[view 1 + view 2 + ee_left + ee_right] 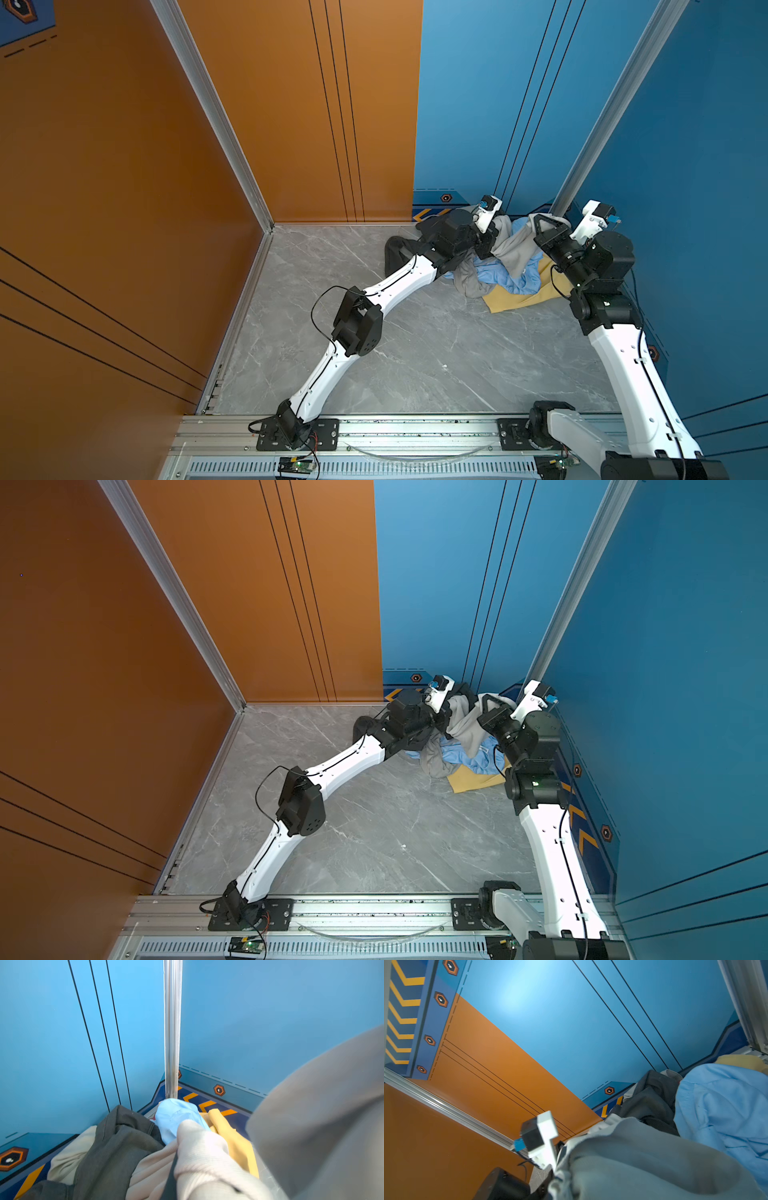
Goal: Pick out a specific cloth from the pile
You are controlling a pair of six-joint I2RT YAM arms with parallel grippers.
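The pile (505,278) (461,760) lies in the far right corner, mixing dark charcoal, light blue, yellow and grey pieces. The cloth (517,249) (467,725), light grey and plain, is lifted off the pile and hangs between both grippers. My left gripper (490,245) (446,723) is shut on its left end. A pale ribbed fold (199,1157) covers those jaws in the left wrist view. My right gripper (539,227) (488,710) is shut on the right end. The cloth (643,1157) hangs down from those jaws.
The dark charcoal garment (399,253) spreads left of the pile under my left arm. The light blue shirt (515,282) and a yellow piece (515,301) lie nearer me. Blue walls and an aluminium post (590,145) close in the corner. Grey marble floor (415,353) runs to the front rail (415,432).
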